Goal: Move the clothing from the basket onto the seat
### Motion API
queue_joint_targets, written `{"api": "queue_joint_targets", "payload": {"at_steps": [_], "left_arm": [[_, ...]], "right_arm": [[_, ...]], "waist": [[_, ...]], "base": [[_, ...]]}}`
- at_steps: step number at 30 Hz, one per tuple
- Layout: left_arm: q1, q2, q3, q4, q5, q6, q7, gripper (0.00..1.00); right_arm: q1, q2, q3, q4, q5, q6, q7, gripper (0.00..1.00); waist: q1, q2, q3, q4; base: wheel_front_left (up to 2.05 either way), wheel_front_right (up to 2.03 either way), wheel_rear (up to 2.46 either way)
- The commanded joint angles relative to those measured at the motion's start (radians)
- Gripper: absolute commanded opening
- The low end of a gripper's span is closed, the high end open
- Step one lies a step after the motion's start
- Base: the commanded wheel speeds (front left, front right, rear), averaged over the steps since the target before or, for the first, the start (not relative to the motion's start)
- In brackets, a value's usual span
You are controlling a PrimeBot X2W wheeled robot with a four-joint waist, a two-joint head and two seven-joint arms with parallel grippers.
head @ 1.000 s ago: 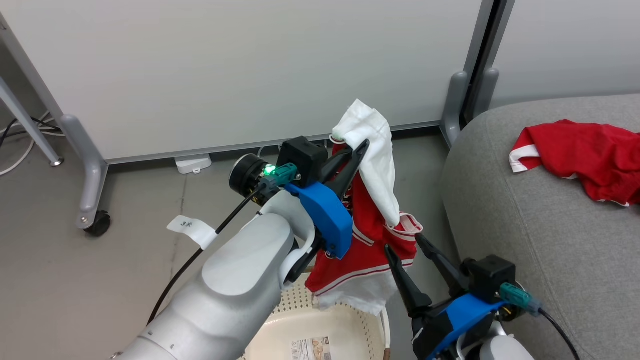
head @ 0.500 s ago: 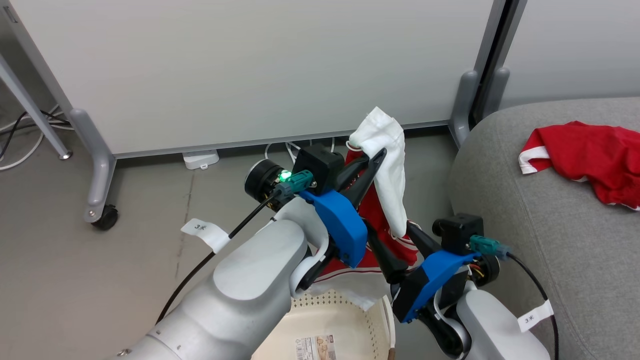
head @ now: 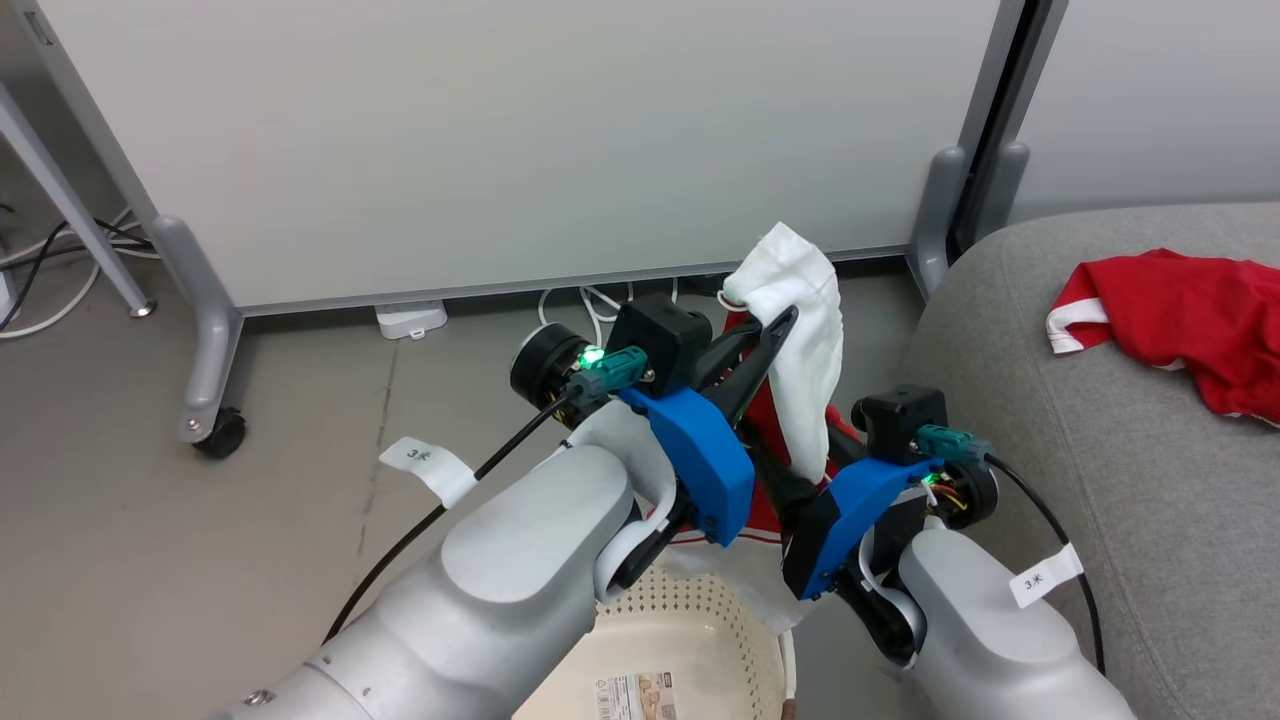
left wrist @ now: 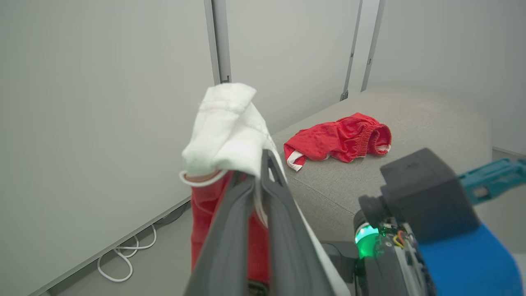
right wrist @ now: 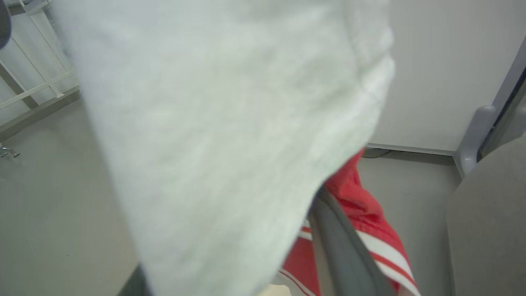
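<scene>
Nearest us sits the cream perforated basket (head: 700, 640), a label showing on its bottom. Above it, our left end effector (head: 788, 318) is pinched tight on a red-and-white garment (head: 805, 380), which hangs down toward the basket's far rim. Our right end effector (head: 792, 487) is pushed in against that hanging cloth; it stands mostly open, though we cannot tell whether it is closing. Farther right, a second red garment (head: 1170, 320) lies on the grey seat (head: 1100, 480).
</scene>
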Motion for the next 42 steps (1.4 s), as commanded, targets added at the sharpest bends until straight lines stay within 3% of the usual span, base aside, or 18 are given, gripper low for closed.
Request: {"api": "queue_joint_targets", "payload": {"at_steps": [1,19,20,21,22,23,24,35,42], "left_arm": [[-0.019,0.000,-0.006,-0.002,-0.008,0.006,-0.007,0.00],[-0.020,0.000,-0.033,0.060,-0.043,0.017,-0.036,0.00],[-0.017,0.000,-0.033,0.064,-0.044,0.017,-0.039,0.09],[-0.013,0.000,-0.033,0.070,-0.045,0.019,-0.041,0.33],[-0.007,0.000,-0.034,0.076,-0.045,0.020,-0.045,0.49],[-0.002,0.000,-0.035,0.082,-0.045,0.021,-0.047,0.86],[0.003,0.000,-0.036,0.087,-0.045,0.020,-0.049,1.00],[0.086,0.045,-0.015,0.097,-0.034,0.014,-0.082,1.00],[0.210,0.116,0.092,-0.027,0.029,0.044,-0.088,1.00]], "right_arm": [[-0.027,-0.001,0.008,0.024,0.002,0.000,-0.017,0.00],[-0.059,-0.001,0.057,0.094,0.052,0.000,-0.065,0.00],[-0.060,-0.001,0.059,0.093,0.052,0.000,-0.067,0.00],[-0.060,-0.001,0.060,0.093,0.052,0.000,-0.067,0.00],[-0.060,-0.001,0.061,0.094,0.054,0.000,-0.068,0.00],[-0.061,-0.001,0.061,0.095,0.054,0.000,-0.070,0.00],[-0.062,-0.001,0.060,0.098,0.052,0.000,-0.071,0.00],[-0.057,-0.001,0.044,0.099,0.038,0.000,-0.076,0.00],[-0.042,-0.001,0.020,0.075,0.023,0.000,-0.076,0.00]], "waist": [[-0.0001,-0.0001,-0.001,0.000],[-0.0001,-0.0001,-0.009,-0.020],[-0.0001,-0.0001,-0.010,-0.021],[-0.0001,-0.0001,-0.011,-0.022],[-0.0001,-0.0001,-0.011,-0.023],[-0.0001,-0.0001,-0.012,-0.023],[-0.0001,-0.0001,-0.013,-0.023],[-0.0001,-0.0001,-0.024,-0.022],[-0.0001,-0.0001,-0.028,-0.024]], "base": [[0.00,0.00,0.00],[0.00,0.00,0.00],[0.00,0.00,0.00],[0.00,0.00,0.00],[0.00,0.00,0.00],[0.00,0.00,0.00],[0.00,0.00,0.00],[0.00,0.00,0.00],[0.00,0.00,0.00]]}}
